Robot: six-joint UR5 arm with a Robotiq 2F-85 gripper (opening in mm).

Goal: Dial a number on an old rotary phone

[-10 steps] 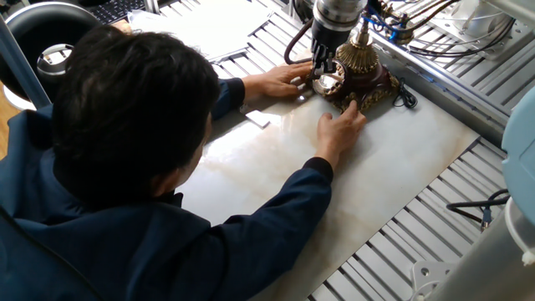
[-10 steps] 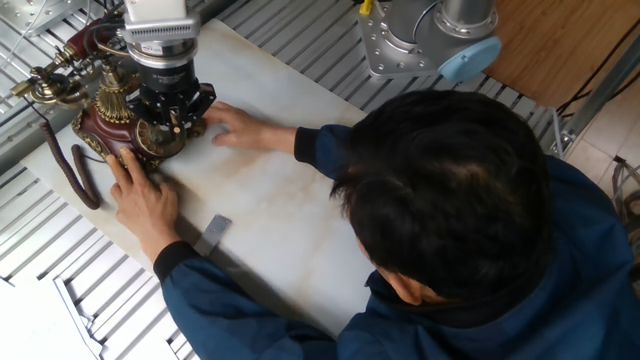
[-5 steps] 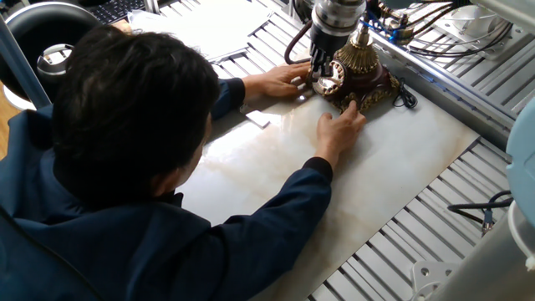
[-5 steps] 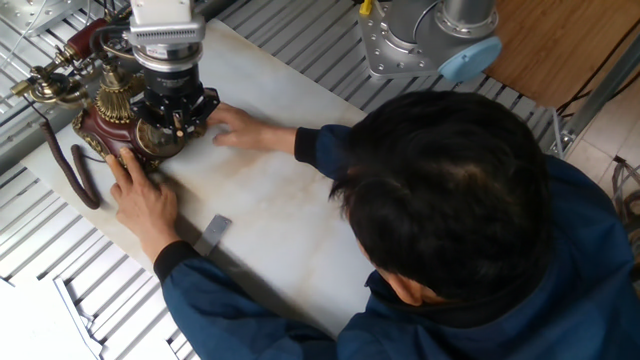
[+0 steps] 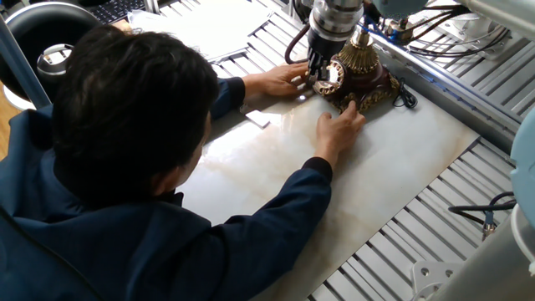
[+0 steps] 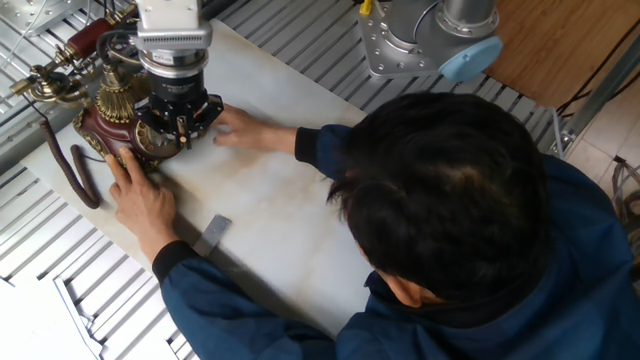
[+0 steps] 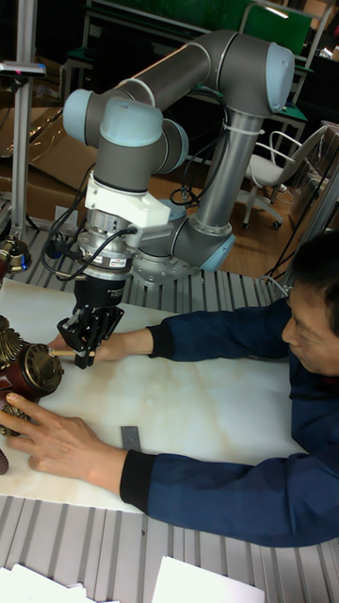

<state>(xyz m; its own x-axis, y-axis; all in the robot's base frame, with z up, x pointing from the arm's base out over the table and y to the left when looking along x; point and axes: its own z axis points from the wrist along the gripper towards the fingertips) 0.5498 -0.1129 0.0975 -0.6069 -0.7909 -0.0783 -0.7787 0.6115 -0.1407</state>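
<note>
A: Phone (image 5: 361, 77) posn?
B: Far corner of slab (image 5: 393, 176), man's hands (image 5: 336, 127) either side. Dial part hidden by gripper (image 7: 83, 356).
A: Fingers?
B: Narrow, pinching a thin stick (image 7: 62, 353) w/ tip at dial. Contact unclear.
A: Change vs 1 s ago?
B: Gripper shifted slightly sideways across dial; hands unmoved.

- A robotics lab or workshop, by the look of it.
- A grey-and-blue arm (image 7: 179, 104) of the industrial kind is bolted at the edge of the table (image 5: 393, 159).
- The table has a ribbed aluminium frame (image 6: 300, 40) with a pale slab laid on top.
- Loose cables (image 5: 435, 33) run over the slats.
- Behind stand an office chair (image 7: 273, 170), shelving (image 7: 141, 28) and cardboard boxes (image 7: 38, 179).
- A man (image 7: 273, 424) in a dark blue work jacket leans over the slab.
</note>
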